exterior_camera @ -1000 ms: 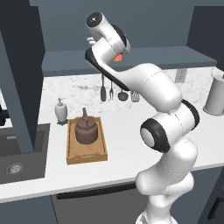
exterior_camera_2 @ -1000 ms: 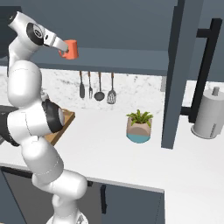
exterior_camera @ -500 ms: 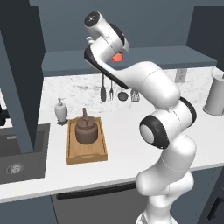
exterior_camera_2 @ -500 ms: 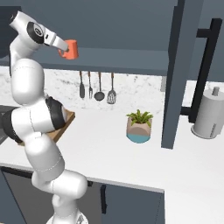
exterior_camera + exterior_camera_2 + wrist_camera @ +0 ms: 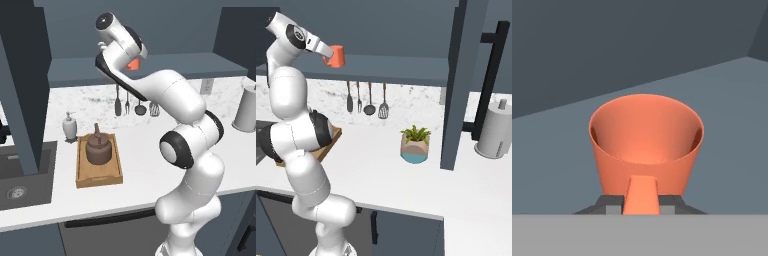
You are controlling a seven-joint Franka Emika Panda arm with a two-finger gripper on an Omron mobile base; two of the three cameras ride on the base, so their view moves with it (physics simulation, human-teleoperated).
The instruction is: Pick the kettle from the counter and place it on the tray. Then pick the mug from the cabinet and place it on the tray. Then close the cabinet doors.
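Gripper [image 5: 641, 209] pinching mug [image 5: 646, 142] handle, cabinet [image 5: 722, 100] shelf

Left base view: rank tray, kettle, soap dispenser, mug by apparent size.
1. tray, the largest by far.
2. kettle, standing on the tray.
3. soap dispenser, beside the tray, slimmer than the kettle.
4. mug, just an orange sliver behind the arm, so its rank is unsure.

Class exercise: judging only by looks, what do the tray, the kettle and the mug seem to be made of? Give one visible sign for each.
Tray: probably wood, light-brown and matte.
Kettle: dark brown, dull surface; perhaps cast iron or ceramic, unclear.
Mug: plain orange, smooth and matte; ceramic or plastic, the look leaves it open.
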